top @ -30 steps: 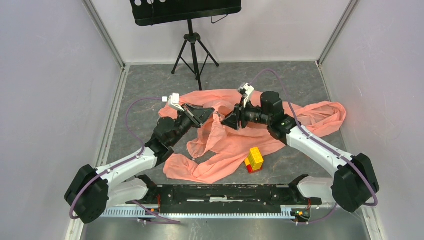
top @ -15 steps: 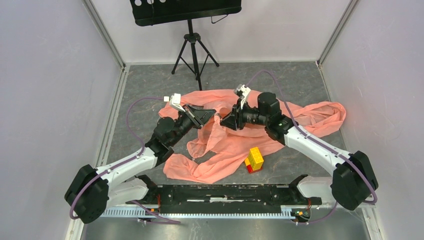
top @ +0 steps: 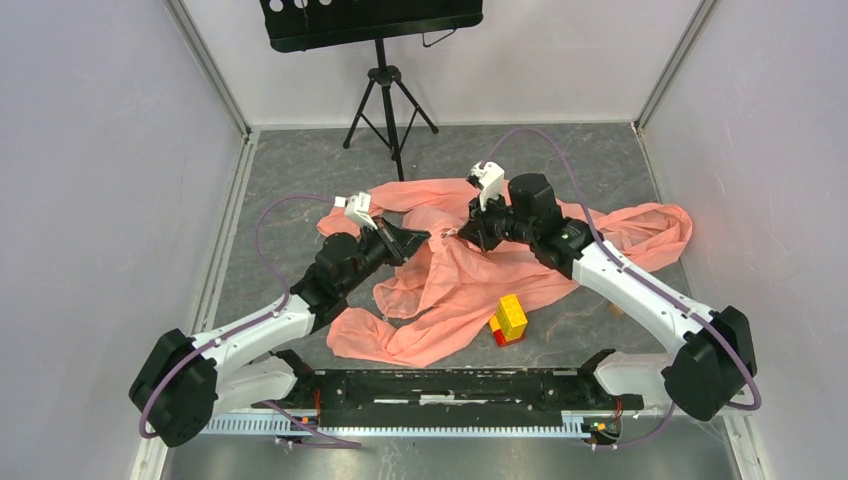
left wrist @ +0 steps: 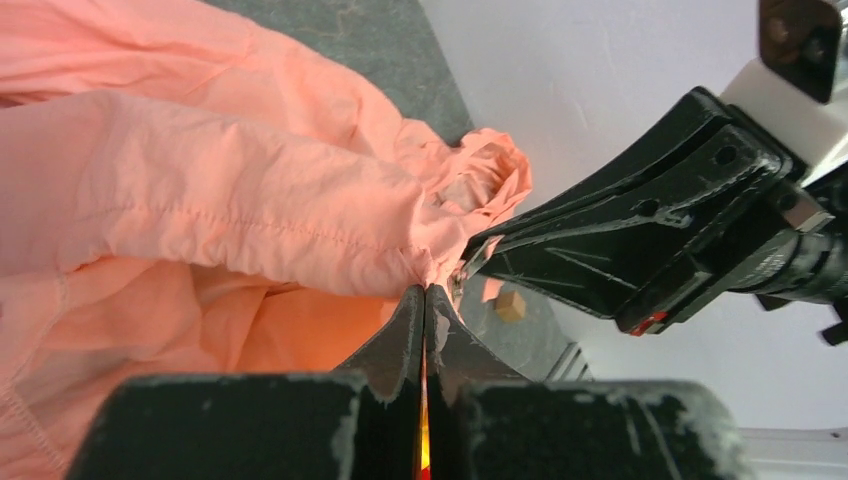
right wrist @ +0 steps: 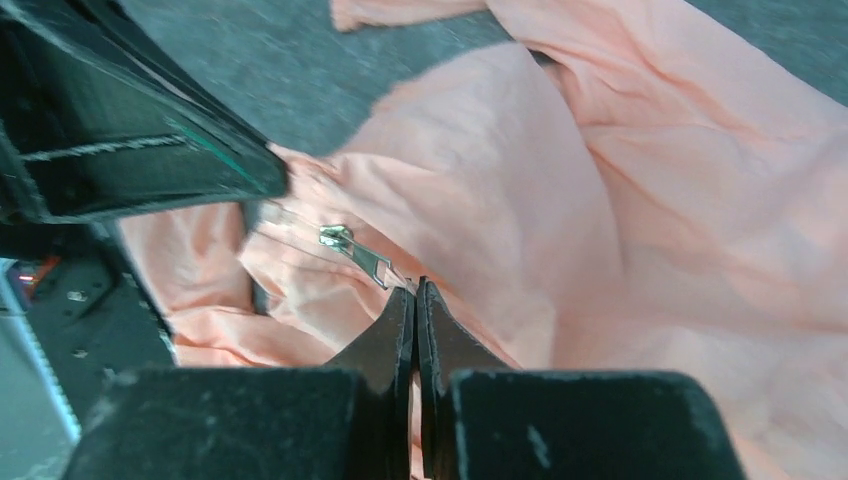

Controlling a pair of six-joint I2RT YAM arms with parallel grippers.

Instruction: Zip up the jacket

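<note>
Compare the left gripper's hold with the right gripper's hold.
The left gripper pinches a fold of the jacket; the right gripper pinches the metal zipper pull. The left gripper points rightward in the top view, the right gripper leftward. Both are shut, tips close together.

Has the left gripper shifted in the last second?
Yes. The left gripper slid slightly away from the tripod, toward the near side, shut on the jacket.

Right tool (right wrist: 415, 292) pinches the zipper pull (right wrist: 360, 254) of the jacket (right wrist: 580, 190).
</note>
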